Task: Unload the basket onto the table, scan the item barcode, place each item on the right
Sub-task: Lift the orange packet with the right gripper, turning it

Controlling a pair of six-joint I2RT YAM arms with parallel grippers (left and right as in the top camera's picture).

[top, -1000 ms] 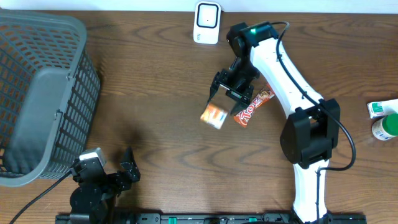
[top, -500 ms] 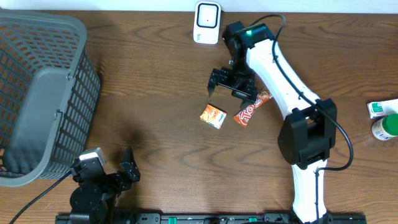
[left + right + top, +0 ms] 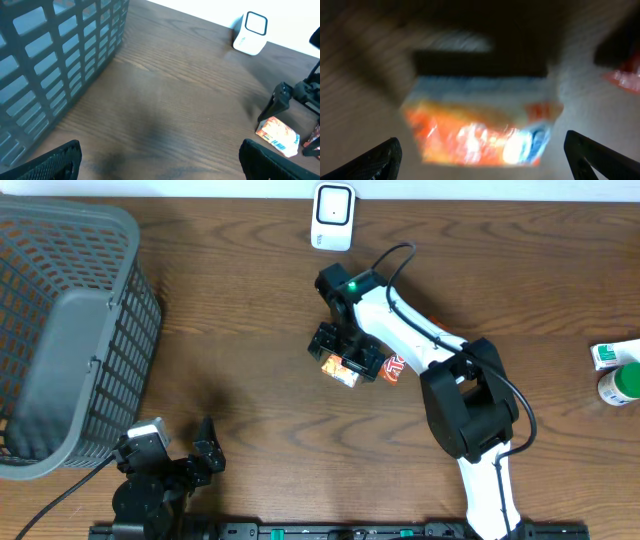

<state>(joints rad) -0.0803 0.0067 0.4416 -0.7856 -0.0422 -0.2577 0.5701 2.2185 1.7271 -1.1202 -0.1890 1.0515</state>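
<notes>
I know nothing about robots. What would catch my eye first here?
The white arm stands out first, bent over the middle of the table with its right tool open above a small orange packet, a red candy bar just beside it. Next, the big grey basket at the left edge, and a little white scanner at the far edge.

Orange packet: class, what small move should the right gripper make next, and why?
Probably lower the right gripper slightly and close it on the orange packet. Its jaws stand open directly above the packet, which lies unheld on the table. The scanner sits apart at the table's far edge, so the packet likely has to be gripped before its barcode can be presented there.
</notes>
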